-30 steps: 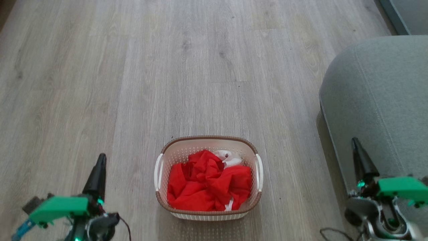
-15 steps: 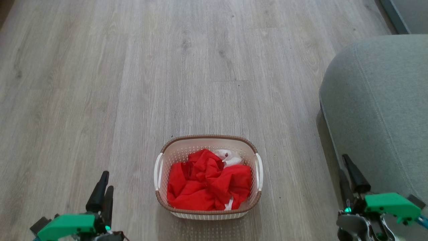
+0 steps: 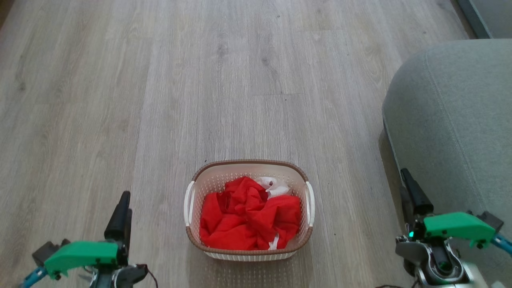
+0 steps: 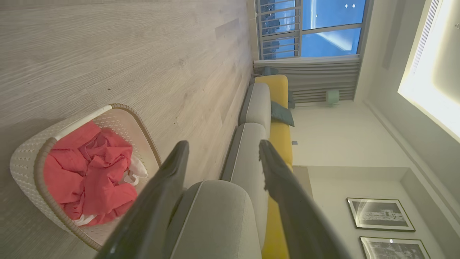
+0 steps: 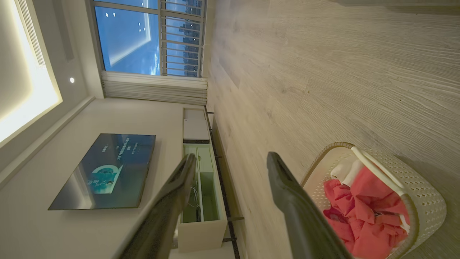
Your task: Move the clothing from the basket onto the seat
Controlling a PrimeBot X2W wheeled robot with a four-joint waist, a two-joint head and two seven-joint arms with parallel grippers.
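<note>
The cream basket (image 3: 250, 163) with a brown rim stands on the wooden floor at the lower middle of the head view. The clothing (image 3: 248, 218) fills it: crumpled red fabric with a small white piece (image 3: 275, 186) at the far side. The grey-green seat (image 3: 452, 116) lies at the right. My left gripper (image 3: 122, 208) hovers open left of the basket, apart from it. Between basket and seat, my right gripper (image 3: 410, 188) is open too. In the wrist views the left gripper (image 4: 223, 145) and right gripper (image 5: 231, 157) are empty, with basket (image 4: 25, 158) (image 5: 424, 194) and clothing (image 4: 90, 169) (image 5: 363, 212) beside them.
Bare wooden floor (image 3: 200, 80) stretches ahead and to the left. A grey edge (image 3: 488, 16) shows at the far right corner. The left wrist view shows a grey and yellow sofa (image 4: 276, 108) and a window; the right wrist view shows a wall television (image 5: 104, 172) above a low cabinet (image 5: 199, 187).
Both grippers have gone from shut to open. The right gripper has drifted left and a little down; the left one dipped and came partly back up.
</note>
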